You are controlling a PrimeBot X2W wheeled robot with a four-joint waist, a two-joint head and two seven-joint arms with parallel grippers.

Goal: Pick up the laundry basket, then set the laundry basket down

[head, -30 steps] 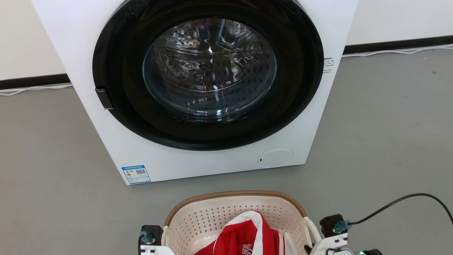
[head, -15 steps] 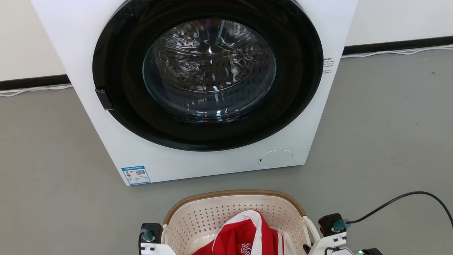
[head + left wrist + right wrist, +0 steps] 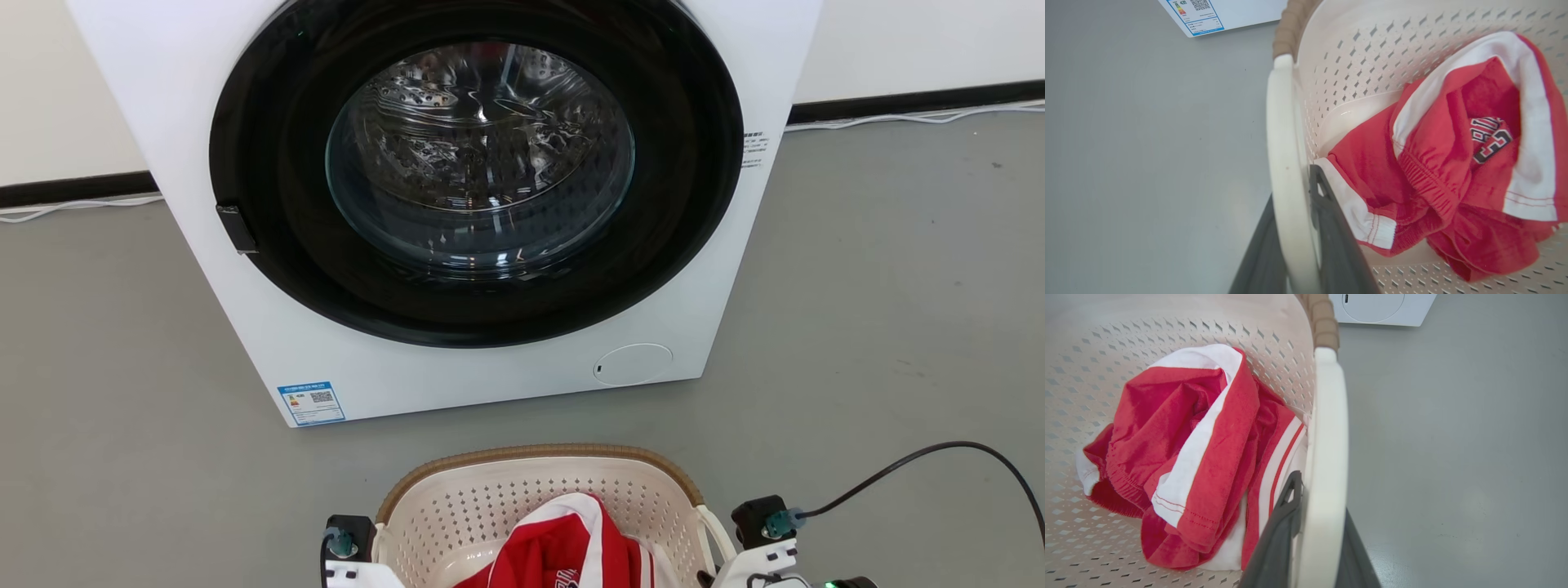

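The laundry basket [image 3: 539,490], cream-white and perforated with a brown woven-look rim, sits at the bottom of the head view in front of the washing machine. A red and white garment [image 3: 563,547] lies crumpled inside it. In the left wrist view my left gripper [image 3: 1292,183] is shut on the basket's white loop handle [image 3: 1284,134], one dark finger on each side. My right gripper [image 3: 1322,494] clamps the opposite handle [image 3: 1329,416] the same way. Whether the basket touches the floor cannot be told.
The white washing machine [image 3: 457,384] with its closed round glass door [image 3: 482,155] stands just beyond the basket. A black cable [image 3: 939,453] runs from my right wrist across the grey floor [image 3: 882,310]. White cords lie along the back wall.
The basket rose a touch, then sank slightly lower in the head view, both grippers staying on its handles. The whole picture shifted a little left, so the camera moved.
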